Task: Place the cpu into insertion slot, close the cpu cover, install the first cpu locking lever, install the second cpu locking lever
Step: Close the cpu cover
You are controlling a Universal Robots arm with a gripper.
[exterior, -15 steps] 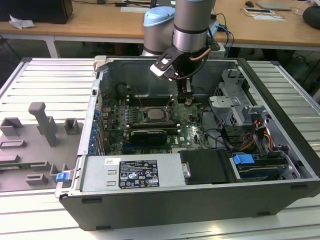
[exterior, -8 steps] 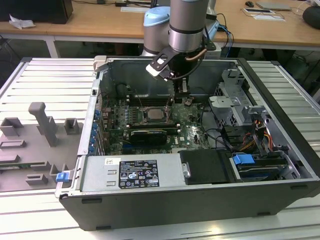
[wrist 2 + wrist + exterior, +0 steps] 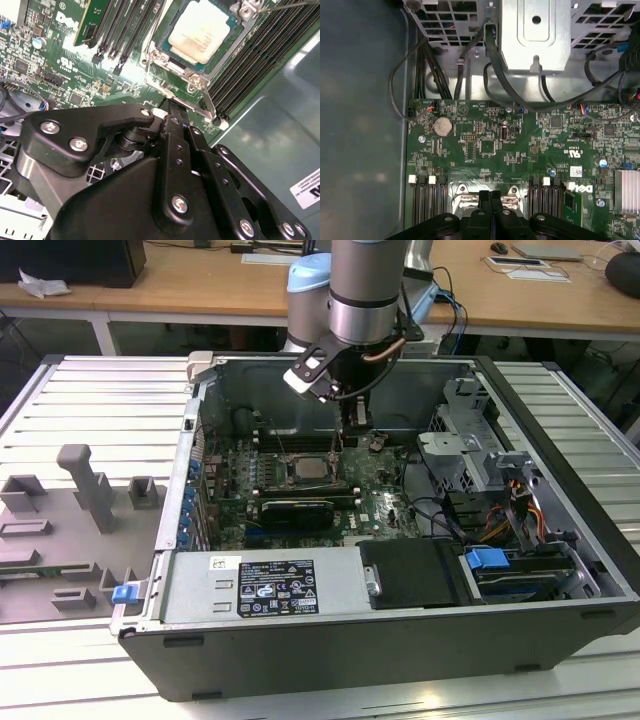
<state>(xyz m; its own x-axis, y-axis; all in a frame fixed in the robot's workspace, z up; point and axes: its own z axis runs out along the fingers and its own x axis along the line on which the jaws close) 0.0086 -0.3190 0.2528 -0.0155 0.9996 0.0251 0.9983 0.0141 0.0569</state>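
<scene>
**Inside the open computer case: closed gripper beside the seated cpu**

On the ribbed metal counter (image 3: 570, 400) lies a large grey computer case (image 3: 300, 660), with its side off and its insides facing up. Over it the robot arm (image 3: 365, 290) reaches straight down into the upper part of the case. The green motherboard (image 3: 485, 145) fills the case floor on the exterior view's left. A memory module stands in a slot on the motherboard, near the socket.

The gripper (image 3: 348, 430) hangs low over the board, just to the exterior view's right of the socket. In both wrist views its two black fingers are pressed together with nothing seen between them (image 3: 170, 107) (image 3: 490, 197).

The insertion slot (image 3: 322, 483) sits between banks of long black memory slots (image 3: 245, 70). The cpu cover (image 3: 234, 44) appears to lie down flat as a silver frame around the chip. The cpu (image 3: 200, 30) rests in the slot with its pale metal top showing through the cover's window.

A thin silver lever (image 3: 207, 102) runs out from the socket's corner, just beside the fingertips. Whether they touch it cannot be told.
</scene>
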